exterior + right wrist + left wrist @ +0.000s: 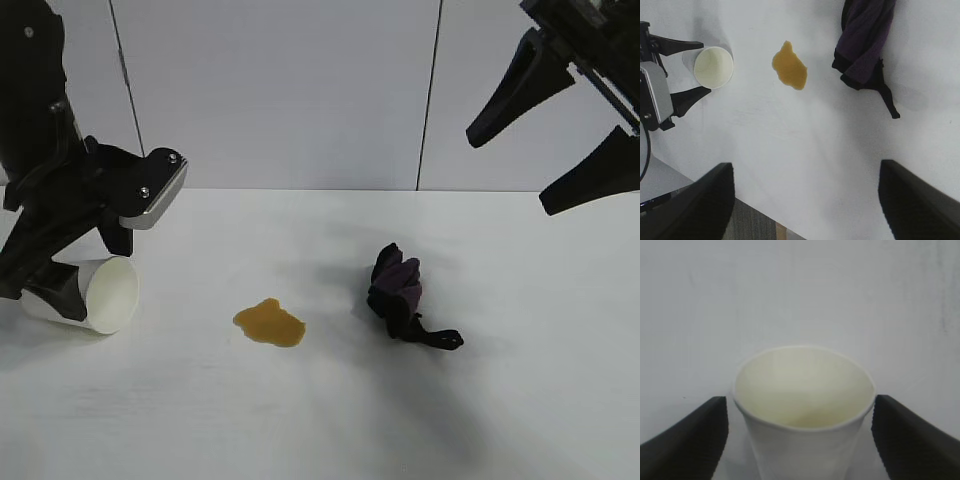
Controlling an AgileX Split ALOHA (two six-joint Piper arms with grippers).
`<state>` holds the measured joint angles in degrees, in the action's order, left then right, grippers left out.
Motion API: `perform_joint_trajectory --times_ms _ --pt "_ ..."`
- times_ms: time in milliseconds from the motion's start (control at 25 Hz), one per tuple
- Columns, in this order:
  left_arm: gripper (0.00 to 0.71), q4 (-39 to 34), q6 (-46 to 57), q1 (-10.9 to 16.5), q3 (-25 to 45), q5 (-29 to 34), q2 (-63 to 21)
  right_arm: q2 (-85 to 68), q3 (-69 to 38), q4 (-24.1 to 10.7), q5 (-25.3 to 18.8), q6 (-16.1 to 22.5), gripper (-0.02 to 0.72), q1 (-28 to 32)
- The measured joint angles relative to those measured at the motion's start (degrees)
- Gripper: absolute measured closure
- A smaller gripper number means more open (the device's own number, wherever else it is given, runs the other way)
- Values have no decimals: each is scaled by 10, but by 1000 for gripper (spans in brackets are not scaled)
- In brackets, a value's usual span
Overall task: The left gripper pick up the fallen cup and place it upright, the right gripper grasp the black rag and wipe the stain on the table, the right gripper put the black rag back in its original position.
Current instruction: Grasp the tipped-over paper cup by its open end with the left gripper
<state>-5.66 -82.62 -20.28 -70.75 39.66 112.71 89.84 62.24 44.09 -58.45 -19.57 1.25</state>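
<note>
On the white table point(330, 420), the fallen cup point(95, 295) is being straddled at far left by the wide-open left gripper point(50, 275), best closed squarely mid-body, while the right gripper point(560, 150), also spread, is being held high.

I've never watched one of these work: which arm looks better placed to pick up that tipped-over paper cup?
The left. Its claw is open and already straddles the fallen paper cup, one finger on each side. The right claw hangs high over the far side, above the black rag, well away from the cup.
</note>
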Motion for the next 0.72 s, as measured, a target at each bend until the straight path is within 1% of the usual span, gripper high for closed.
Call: perform_joint_trajectory --times_ms 720 --pt "140 -8 24 0 0 -5 22 0 0 0 0 0 159 0"
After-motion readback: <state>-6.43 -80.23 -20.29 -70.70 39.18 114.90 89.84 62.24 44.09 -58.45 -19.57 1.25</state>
